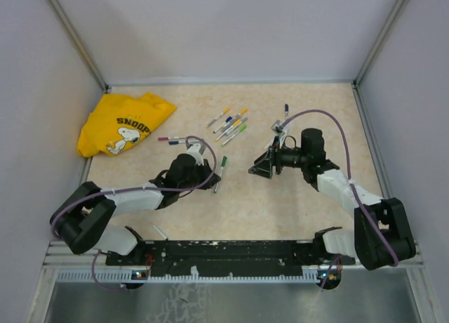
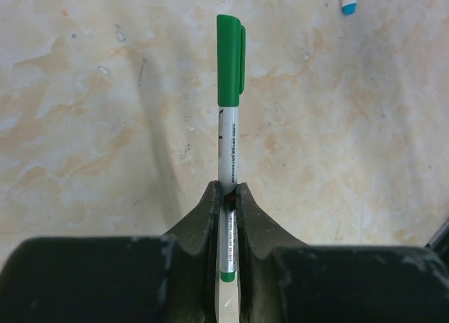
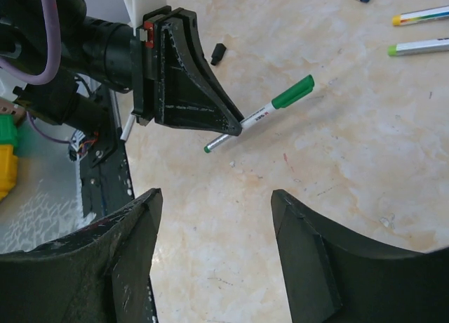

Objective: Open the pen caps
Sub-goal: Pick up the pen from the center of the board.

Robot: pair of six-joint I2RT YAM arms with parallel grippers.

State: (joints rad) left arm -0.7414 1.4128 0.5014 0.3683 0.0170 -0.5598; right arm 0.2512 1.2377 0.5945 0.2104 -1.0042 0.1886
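The green cap (image 2: 230,60) sits on the far end of its pen, and the grey-white barrel (image 2: 226,144) below it is pinched in my left claw (image 2: 226,193). That claw is closed narrow on the barrel, low down near the tail end, so the whole cap stands clear beyond my fingertips. The pen's long axis runs from the near edge of the table (image 1: 295,196) toward the far edge, cap end farthest away, about the middle of the table. I cannot tell whether it is lifted or resting on the surface.

My right claw (image 3: 214,232) is empty and stands wide, touching nothing. It faces across toward the left one, with the cap ahead of it and well apart. It is the only free claw, so I judge the pen passes to it: close on the barrel and take the pen over, then let go with my left claw.

Beyond, a cluster of capped pens (image 1: 230,125) lies toward the far edge.
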